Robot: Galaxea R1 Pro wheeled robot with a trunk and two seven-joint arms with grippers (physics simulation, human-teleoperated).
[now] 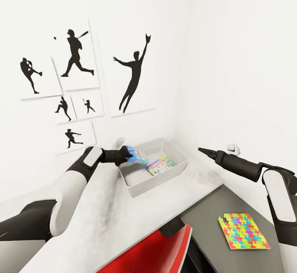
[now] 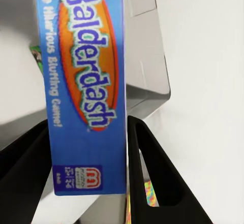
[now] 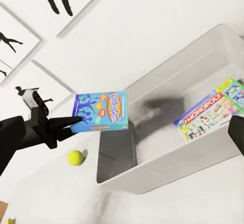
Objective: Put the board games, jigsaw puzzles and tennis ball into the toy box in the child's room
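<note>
Item: 1 board game (image 1: 136,155), centre frame. Left gripper (image 1: 125,154) is pinching its edge, holding it over the toy box (image 1: 136,185) rim. Risk: released here, it is tipping outside. Right gripper (image 1: 202,150): jaws open.

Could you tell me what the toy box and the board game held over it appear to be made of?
Toy box: probably matte grey plastic, with smooth, thin walls and rounded corners. Balderdash box in the left gripper: likely printed cardboard, flat and sharp-edged with faint gloss.
</note>
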